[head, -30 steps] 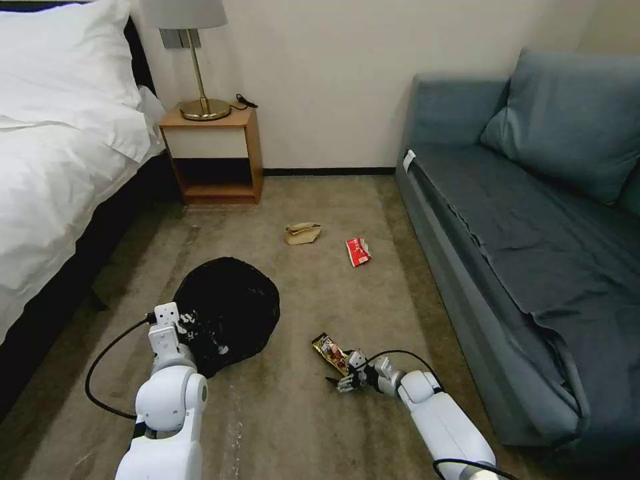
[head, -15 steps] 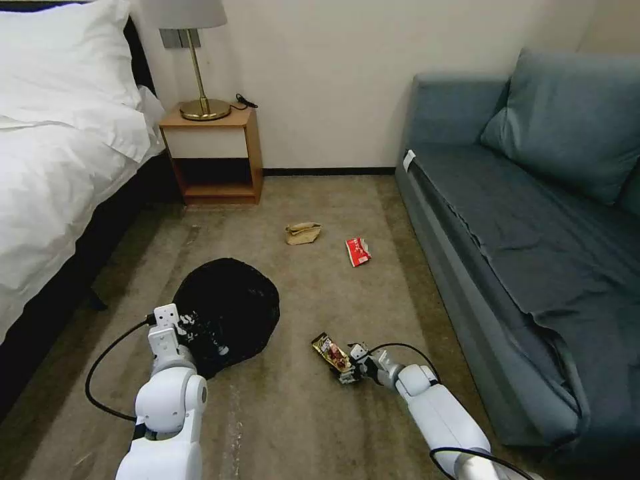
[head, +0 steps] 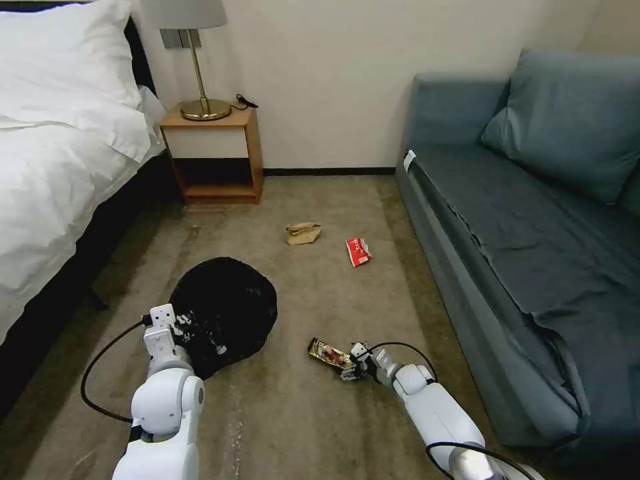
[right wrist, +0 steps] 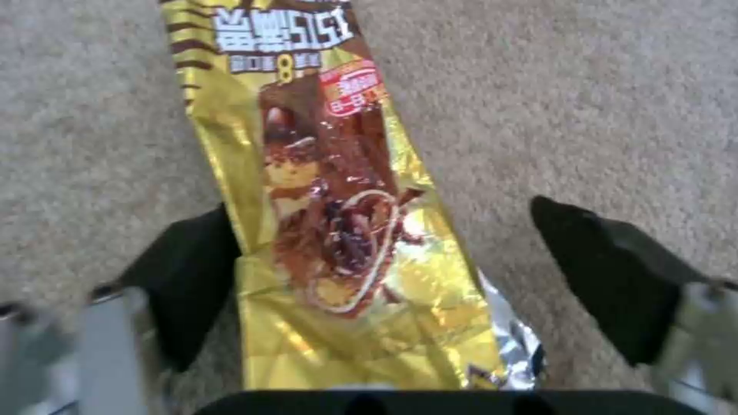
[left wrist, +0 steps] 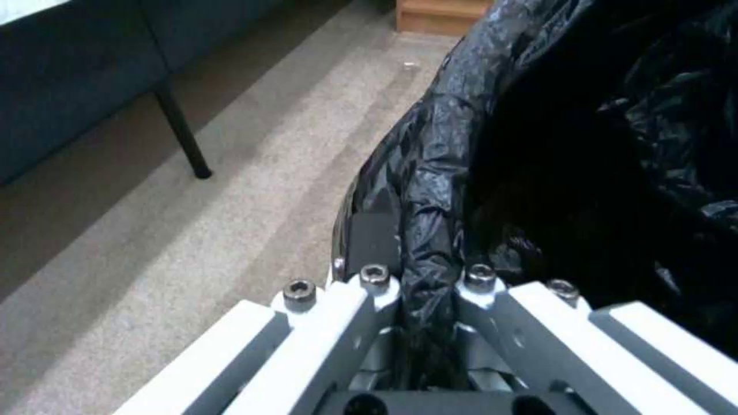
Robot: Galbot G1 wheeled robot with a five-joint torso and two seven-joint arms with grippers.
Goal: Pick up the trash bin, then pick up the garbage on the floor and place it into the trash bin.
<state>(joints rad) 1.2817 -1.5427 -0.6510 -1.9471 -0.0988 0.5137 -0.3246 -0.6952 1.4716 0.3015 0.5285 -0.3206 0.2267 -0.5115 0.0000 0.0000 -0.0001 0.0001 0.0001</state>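
Right gripper (head: pixel 348 371) is low on the carpet (head: pixel 313 413), fingers (right wrist: pixel 592 242) spread either side of the brown-yellow snack wrapper (right wrist: pixel 331 219), one pad touching an edge, the other apart. The wrapper lies flat, long axis running straight out from the gripper toward the trash bin (head: pixel 227 313). Left gripper (left wrist: pixel 426 288) is pinched tight on the bin's black bag rim; inside the bag it's too dark to tell the contents. Farther out, crumpled tan paper (head: pixel 303 233) and a red-and-white packet (head: pixel 358 251) lie near each other on the floor.
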